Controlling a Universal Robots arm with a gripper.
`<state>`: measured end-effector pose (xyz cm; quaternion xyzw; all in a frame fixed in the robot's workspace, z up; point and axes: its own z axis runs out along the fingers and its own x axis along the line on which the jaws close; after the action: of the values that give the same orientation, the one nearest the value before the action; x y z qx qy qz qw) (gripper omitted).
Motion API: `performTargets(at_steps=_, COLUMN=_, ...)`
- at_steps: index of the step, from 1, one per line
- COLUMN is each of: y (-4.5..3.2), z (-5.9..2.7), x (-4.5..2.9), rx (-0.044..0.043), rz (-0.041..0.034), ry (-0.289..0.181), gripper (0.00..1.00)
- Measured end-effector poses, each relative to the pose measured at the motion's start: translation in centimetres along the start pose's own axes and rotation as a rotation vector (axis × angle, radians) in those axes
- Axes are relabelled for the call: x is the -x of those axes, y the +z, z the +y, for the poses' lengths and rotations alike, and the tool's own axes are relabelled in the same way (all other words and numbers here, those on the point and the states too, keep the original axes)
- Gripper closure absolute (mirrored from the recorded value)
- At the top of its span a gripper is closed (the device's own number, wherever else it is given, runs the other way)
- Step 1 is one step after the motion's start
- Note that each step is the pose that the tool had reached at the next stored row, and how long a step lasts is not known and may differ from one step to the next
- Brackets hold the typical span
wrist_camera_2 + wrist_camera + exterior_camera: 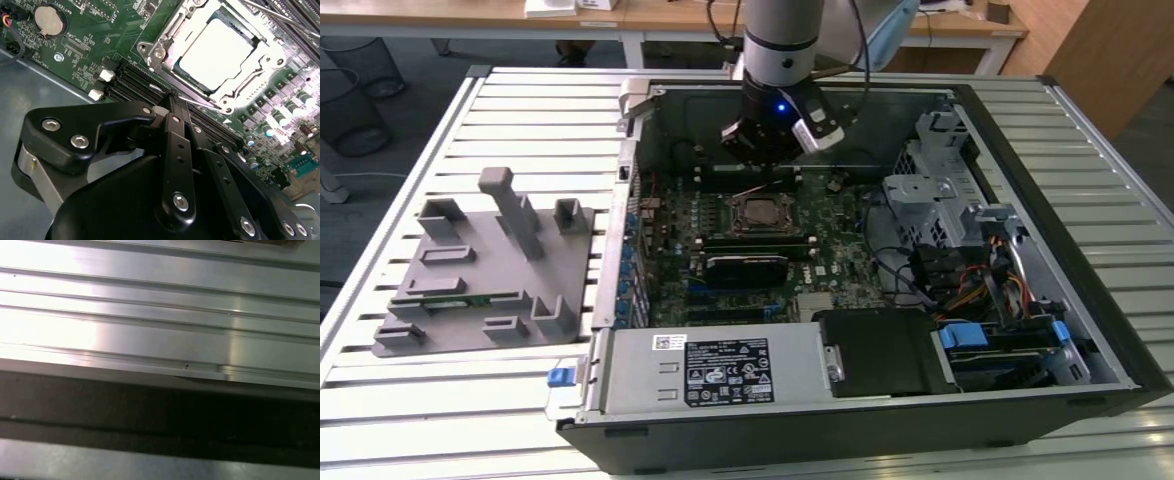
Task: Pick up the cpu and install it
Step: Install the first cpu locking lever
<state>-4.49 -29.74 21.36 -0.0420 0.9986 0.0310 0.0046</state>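
You had gripper [767, 150] hovering over open case [1067, 120], just beyond socket [761, 212], toward case's far wall

Cpu [216, 54] already sat in socket on motherboard [120, 35], silver top bare, frame around it, apart from gripper

Fingers [172, 122] pressed together, pinching nothing, in second wrist view

Step, by my read: placement done, seating not confirmed

Next move called for you to check chip lay flat and socket's thin lever [200, 102] got latched

Grey fixture tray [480, 270] sat on table at exterior view's left
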Motion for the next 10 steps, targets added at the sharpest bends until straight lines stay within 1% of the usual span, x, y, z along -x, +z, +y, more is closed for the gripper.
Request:
performTargets(at_steps=6, y=0.67, z=-0.06, x=0.17, rx=0.0000, rz=0.0003, ry=0.000, gripper=0.89)
performTargets(at_steps=10, y=0.96, z=-0.10, x=0.45, rx=0.0000, rz=0.0008, ry=0.000, gripper=0.89)
